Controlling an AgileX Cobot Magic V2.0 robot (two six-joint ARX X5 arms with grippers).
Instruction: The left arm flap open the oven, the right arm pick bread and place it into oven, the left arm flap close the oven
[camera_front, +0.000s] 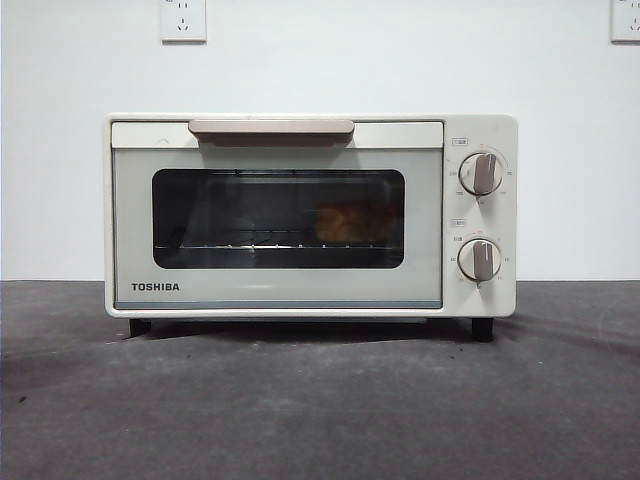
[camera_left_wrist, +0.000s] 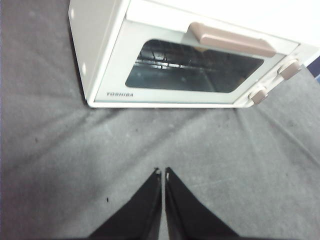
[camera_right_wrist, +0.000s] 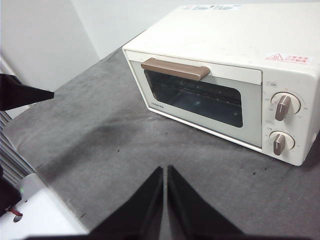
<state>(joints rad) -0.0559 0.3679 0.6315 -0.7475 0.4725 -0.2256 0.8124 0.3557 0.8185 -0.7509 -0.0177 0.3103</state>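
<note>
- Oven (camera_front: 310, 215): cream-white TOSHIBA unit, standing upright on black feet on the grey table (camera_front: 320, 400), centred in the front view. Door shut, flush with the housing.
- Handle (camera_front: 271, 128): beige bar at 12 o'clock on the door, nothing touching it.
- Knobs: upper knob (camera_front: 482, 173) and lower knob (camera_front: 481, 259) sit on the panel at 3 o'clock of the door window, one above the other.
- Bread (camera_front: 352, 222): orange-tan bun seen dimly through the dark glass, inside the oven, resting on the wire rack (camera_front: 240, 244), toward the 3 o'clock side of the window.
- Left gripper (camera_left_wrist: 163, 172): hangs over bare table in front of the oven, well apart from it; its two black jaws are closed together with only a thin slit between, holding nothing.
- Right gripper (camera_right_wrist: 164, 170): likewise over bare table, well clear of the oven's front, nearer the knob side; jaws pressed together, nothing between them.
- A black tip of the other arm (camera_right_wrist: 25, 94) enters the right wrist view at 9 o'clock.
- Wall (camera_front: 320, 60): white, with sockets (camera_front: 183, 20) at 11 o'clock and 1 o'clock above the oven.
</note>
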